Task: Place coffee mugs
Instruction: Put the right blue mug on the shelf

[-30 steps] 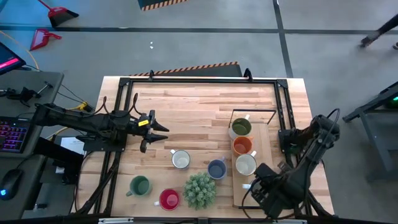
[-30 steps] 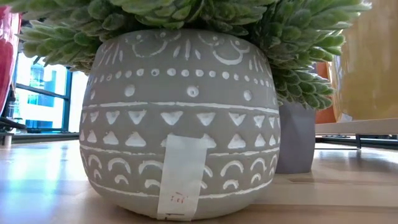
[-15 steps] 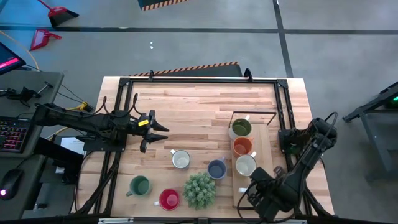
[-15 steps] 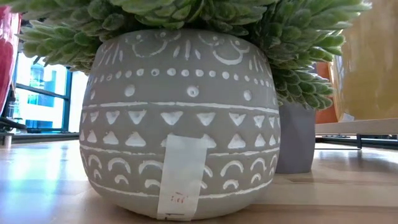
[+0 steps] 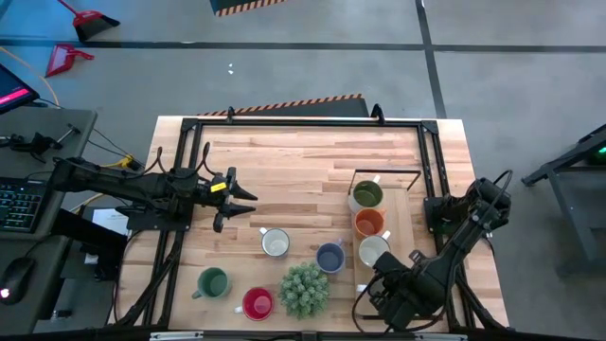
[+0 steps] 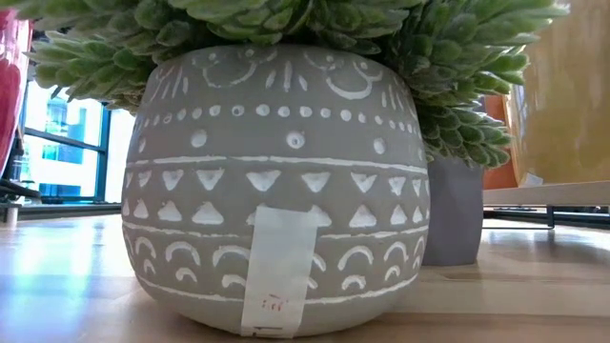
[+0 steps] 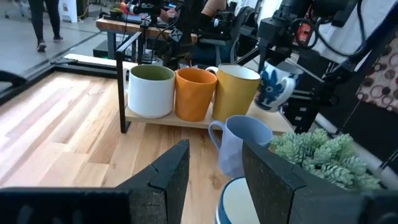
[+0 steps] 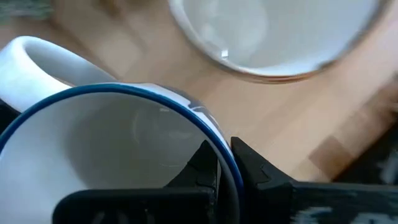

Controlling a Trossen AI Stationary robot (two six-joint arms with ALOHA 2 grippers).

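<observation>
1. Two pincers show from above. The right pincer [image 5: 372,284] sits at the near end of the rack [image 5: 405,204], and its blue-rimmed mug [image 5: 364,287] is mostly hidden under the arm. Just beyond it stand the cream mug [image 5: 374,250], the orange mug [image 5: 369,223] and the olive mug [image 5: 366,195]. The left pincer [image 5: 241,201] hovers well apart. The white mug [image 5: 275,243] is near it, while the blue-grey mug [image 5: 329,257], plant [image 5: 304,289], red mug [image 5: 257,303] and green mug [image 5: 213,282] are farther off.
2. Low view: the plant's pot fills it, and neither pincer shows.
3. Left wrist: the left pincer's fingers [image 7: 168,180] stand apart with nothing between them. The white and blue-grey mugs are just ahead, and the rack is beyond.
4. Right wrist: the right pincer's fingers [image 8: 208,165] are pinched shut on the blue-rimmed mug's wall at the rim, with the cream mug just beside.
5. Handling, as a judgement: glazed ceramic is stiff, fairly heavy, slick and easily chipped. A rim pinch can let the mug swing, so it should be set down flat and gently.
6. In the way, as I judge it, are the cream mug touching-close and the rack's black frame.
</observation>
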